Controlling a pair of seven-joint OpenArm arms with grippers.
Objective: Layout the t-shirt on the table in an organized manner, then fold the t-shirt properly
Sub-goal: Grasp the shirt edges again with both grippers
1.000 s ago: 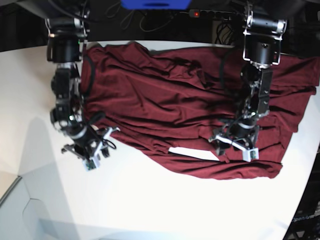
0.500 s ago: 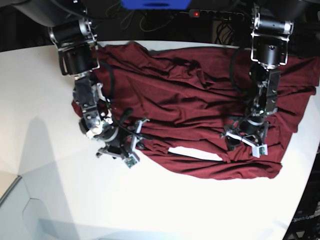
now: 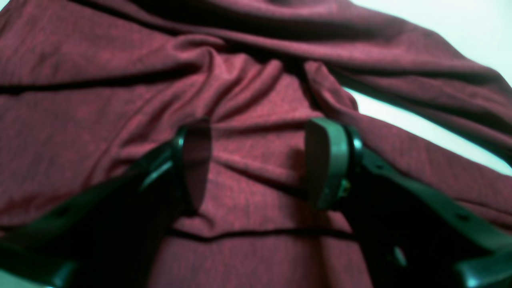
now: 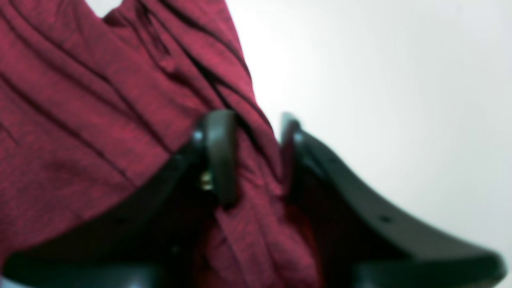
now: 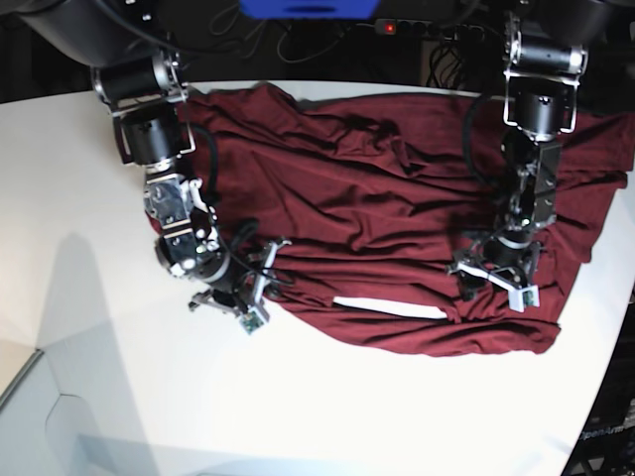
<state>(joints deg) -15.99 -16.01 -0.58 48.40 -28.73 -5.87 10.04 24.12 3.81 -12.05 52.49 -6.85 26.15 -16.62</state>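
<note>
The maroon t-shirt (image 5: 367, 188) lies wrinkled and spread across the far half of the white table (image 5: 347, 407). My right gripper (image 5: 243, 297) is at the shirt's front left edge. In the right wrist view its fingers (image 4: 220, 156) stand close together with a bunched fold of the shirt (image 4: 80, 120) between them, next to bare table (image 4: 380, 80). My left gripper (image 5: 496, 286) rests low over the shirt's right part. In the left wrist view it (image 3: 260, 164) is open and empty, with wrinkled fabric (image 3: 100, 100) under and between its fingers (image 3: 324, 160).
A narrow strip of white table (image 5: 387, 308) shows through a gap near the shirt's front hem. A power strip with a red light (image 5: 417, 27) and cables lie beyond the far edge. The table's curved edge (image 5: 595, 397) runs at the right.
My right arm swung from the bare table at the left onto the shirt's front left edge and is partly open over a fold of fabric. My left gripper drifted slightly to the right and stayed open.
</note>
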